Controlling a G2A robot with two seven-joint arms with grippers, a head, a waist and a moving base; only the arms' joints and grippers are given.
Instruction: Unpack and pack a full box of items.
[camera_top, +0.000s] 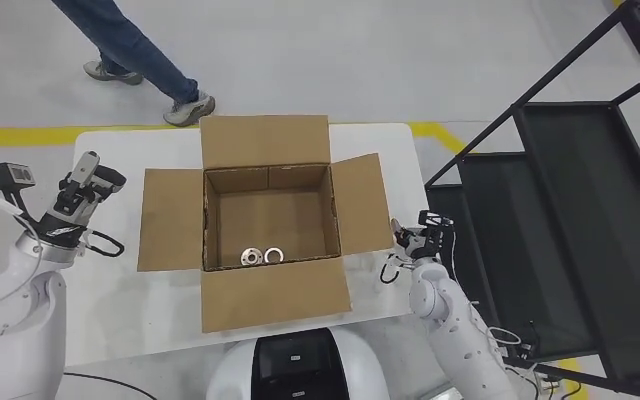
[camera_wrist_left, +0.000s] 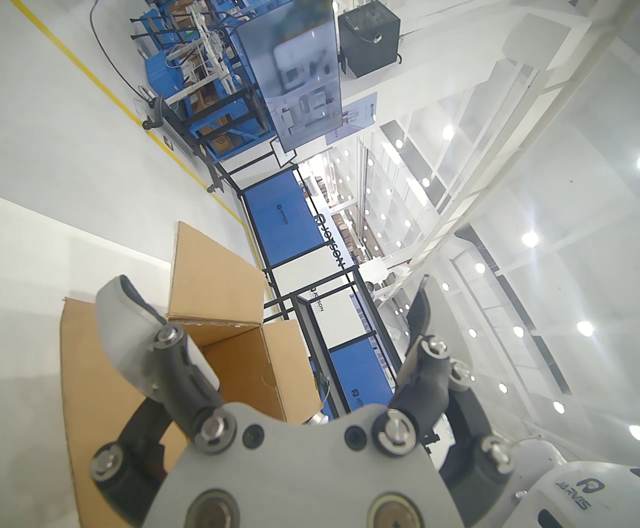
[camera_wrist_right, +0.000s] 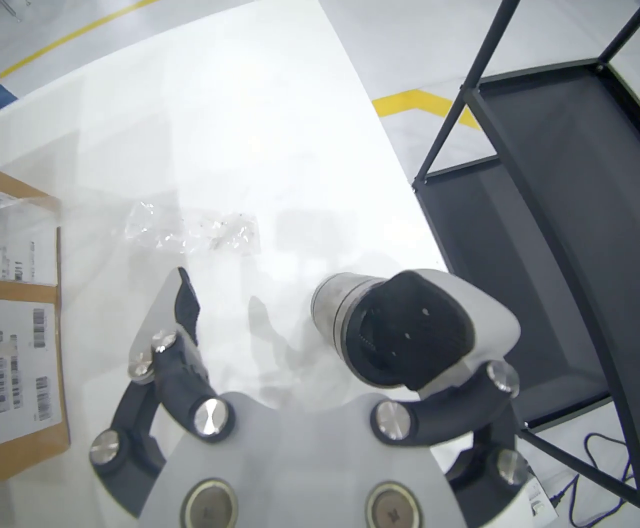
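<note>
Barcode labels (camera_wrist_right: 25, 360) on the box flap (camera_wrist_right: 31, 452); print unreadable

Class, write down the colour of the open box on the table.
The box is plain brown cardboard, clearest in the top view.

A large industrial hall or robotics workshop is suggested: a smooth grey floor (camera_top: 350, 50) marked with yellow lines (camera_wrist_left: 100, 85), blue racks (camera_wrist_left: 200, 100) stacked with cartons, blue partition panels (camera_wrist_left: 280, 225), a black metal shelf (camera_top: 540, 210) and a high ceiling dotted with lamps (camera_wrist_left: 530, 237).
</note>
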